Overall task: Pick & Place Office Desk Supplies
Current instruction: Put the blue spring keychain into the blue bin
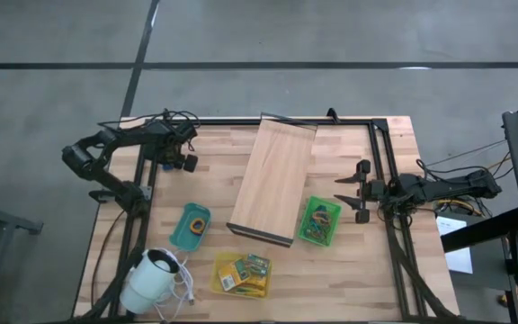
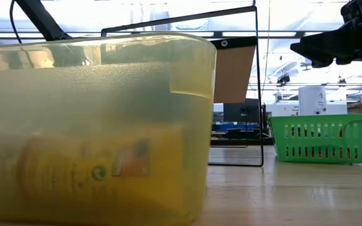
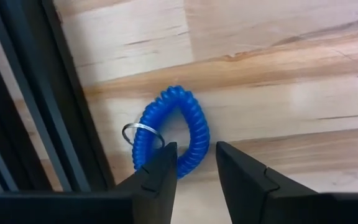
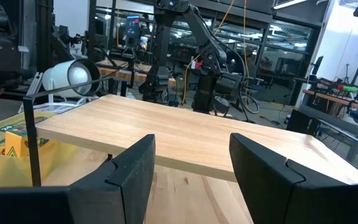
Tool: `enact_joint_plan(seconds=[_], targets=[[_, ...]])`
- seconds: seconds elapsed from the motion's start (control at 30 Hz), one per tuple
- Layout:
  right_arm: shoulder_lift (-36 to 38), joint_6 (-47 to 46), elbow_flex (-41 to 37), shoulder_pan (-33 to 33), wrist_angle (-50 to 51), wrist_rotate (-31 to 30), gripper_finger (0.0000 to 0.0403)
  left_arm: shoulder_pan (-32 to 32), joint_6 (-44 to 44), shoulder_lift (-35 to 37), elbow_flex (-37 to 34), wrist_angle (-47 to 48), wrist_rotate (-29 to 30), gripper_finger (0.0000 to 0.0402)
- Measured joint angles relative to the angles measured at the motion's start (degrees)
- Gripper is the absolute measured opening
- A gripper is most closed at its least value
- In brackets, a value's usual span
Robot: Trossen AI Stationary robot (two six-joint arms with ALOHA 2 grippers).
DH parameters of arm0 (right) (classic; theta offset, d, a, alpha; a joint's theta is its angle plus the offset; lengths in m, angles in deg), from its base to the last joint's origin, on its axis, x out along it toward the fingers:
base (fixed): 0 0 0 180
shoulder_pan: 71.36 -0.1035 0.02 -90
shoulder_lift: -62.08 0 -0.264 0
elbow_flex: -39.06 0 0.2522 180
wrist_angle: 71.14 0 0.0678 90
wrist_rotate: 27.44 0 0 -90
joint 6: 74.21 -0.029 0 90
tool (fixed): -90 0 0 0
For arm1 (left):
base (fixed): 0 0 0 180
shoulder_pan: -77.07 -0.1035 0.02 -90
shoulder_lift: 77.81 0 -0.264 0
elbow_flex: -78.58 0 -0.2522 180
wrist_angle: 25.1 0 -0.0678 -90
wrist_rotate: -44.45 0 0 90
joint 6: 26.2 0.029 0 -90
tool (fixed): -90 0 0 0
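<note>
Item: blue coiled plastic wrist loop with small metal split ring, lying flat on the wooden bench beside the black frame rail, far left corner. Left end effector straddles one coil strand, fingers parted, not yet clenched. Judged light, springy, slippery (best pinched across the coil, not the ring). Right end effector waits released near the green basket.

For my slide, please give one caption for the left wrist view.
Left gripper open over a blue coil keyring on the wooden table.
</note>
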Motion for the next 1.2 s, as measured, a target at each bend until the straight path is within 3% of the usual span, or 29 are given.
enact_joint_plan(seconds=[0.5, 0.83, 1.2], targets=[[0.0, 0.0, 0.0, 0.0, 0.0, 0.0, 0.0206, 0.5, -0.2, 0.1, 0.1, 0.3, -7.0, 0.0114], [0.0, 0.0, 0.0, 0.0, 0.0, 0.0, 0.0206, 0.7, -5.9, 0.1, 0.1, 0.4, -8.3, 0.0009], [0.0, 0.0, 0.0, 0.0, 0.0, 0.0, 0.0206, 0.6, -6.0, 0.2, 0.1, 0.9, -9.8, 0.0033]])
